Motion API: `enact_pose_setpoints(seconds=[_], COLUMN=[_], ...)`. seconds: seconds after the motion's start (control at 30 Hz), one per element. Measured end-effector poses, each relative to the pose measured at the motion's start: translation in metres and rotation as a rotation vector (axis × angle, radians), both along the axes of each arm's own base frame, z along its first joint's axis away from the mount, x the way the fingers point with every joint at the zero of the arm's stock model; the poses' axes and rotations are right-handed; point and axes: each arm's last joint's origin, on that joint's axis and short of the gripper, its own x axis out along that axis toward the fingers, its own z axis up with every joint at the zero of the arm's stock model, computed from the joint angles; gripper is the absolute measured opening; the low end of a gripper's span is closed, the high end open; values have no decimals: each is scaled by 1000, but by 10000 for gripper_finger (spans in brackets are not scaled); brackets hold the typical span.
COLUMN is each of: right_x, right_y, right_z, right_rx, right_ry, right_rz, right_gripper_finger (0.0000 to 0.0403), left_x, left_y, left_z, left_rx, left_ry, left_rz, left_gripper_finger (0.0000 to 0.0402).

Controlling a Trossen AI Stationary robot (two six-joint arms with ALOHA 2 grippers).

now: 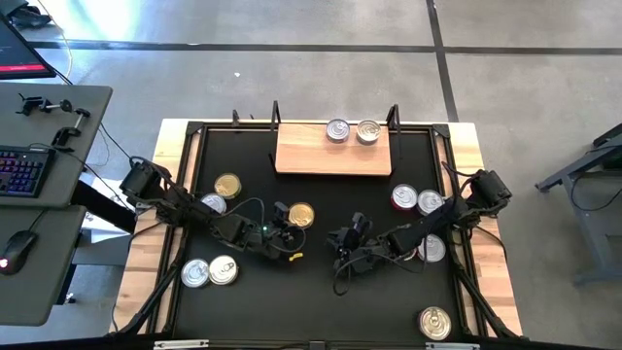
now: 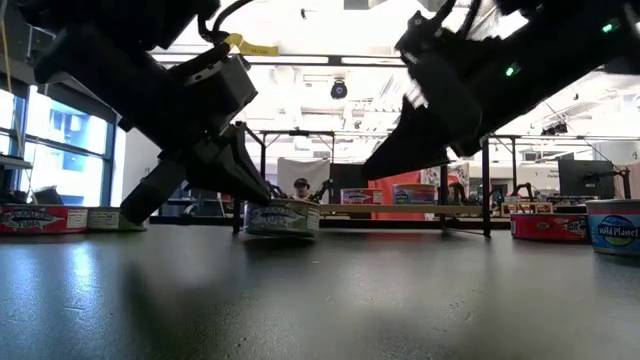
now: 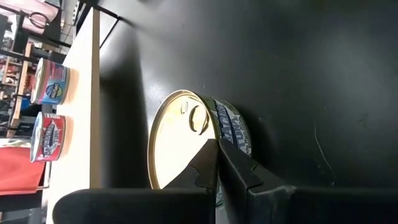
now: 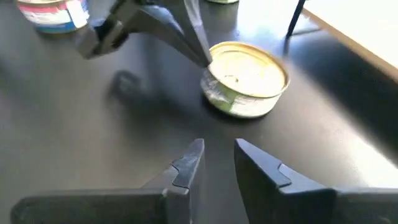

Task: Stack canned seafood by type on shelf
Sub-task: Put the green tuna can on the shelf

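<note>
A gold-lidded can (image 1: pixel 302 215) of the canned seafood is tipped a little on the black tabletop, in front of the shelf (image 1: pixel 333 156). My left gripper (image 1: pixel 285 218) is shut, with its tips at this can's left edge. My right gripper (image 1: pixel 348 236) hovers just right of and nearer than the can. It is open, with nothing between its fingers (image 4: pixel 193 155). Two silver cans (image 1: pixel 337 130) (image 1: pixel 368 131) stand side by side on the shelf's far edge. My left gripper meets the gold can with its shut fingertips (image 4: pixel 205 56) at the lid's rim (image 3: pixel 211 138) on the can's left side. The fingers slant down from the table's left. The can is tilted on the table, lid up.
More cans stand on the tabletop. A gold one (image 1: pixel 227 185) and a silver one (image 1: pixel 213 203) are at the left. Two (image 1: pixel 195 273) (image 1: pixel 224 269) are at the near left. A red-sided one (image 1: pixel 404 197) and others (image 1: pixel 430 202) (image 1: pixel 431 249) are at the right. One (image 1: pixel 434 322) is at the near right.
</note>
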Motion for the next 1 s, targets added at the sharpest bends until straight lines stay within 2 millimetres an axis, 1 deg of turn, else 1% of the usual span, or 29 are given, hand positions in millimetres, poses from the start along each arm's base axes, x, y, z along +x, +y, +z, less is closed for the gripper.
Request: enact_pose_setpoints(seconds=[0.07, 0.13, 0.3, 0.37, 0.43, 0.57, 0.7, 0.83, 1.0], right_x=[2, 6, 17, 20, 23, 31, 38, 48, 69], right_y=[-4, -9, -25, -31, -36, -47, -52, -52, -49], right_z=[0, 1, 4, 5, 5, 2, -15, -29, -33], right_rx=[-64, -114, -253, -345, -446, -557, -640, -684, -755], right_ry=[37, 59, 108, 136, 159, 149, 177, 221, 244], right_rz=[52, 100, 322, 407, 461, 478, 491, 506, 414], right_gripper_finger=[96, 118, 197, 227, 247, 256, 256, 256, 256], left_x=[0, 1, 3, 3, 4, 5, 6, 8, 9], left_y=[0, 0, 1, 1, 1, 4, 9, 14, 17], left_z=[1, 1, 3, 5, 7, 11, 16, 17, 17], left_rx=[-5, -10, -48, -56, -73, -135, -180, -206, -235], left_ry=[-7, -12, -53, -65, -88, -111, -130, -132, -128], left_rz=[2, 5, 33, 36, 45, 52, 70, 67, 63], left_gripper_finger=[0, 0, 0, 0, 0, 0, 0, 0, 0])
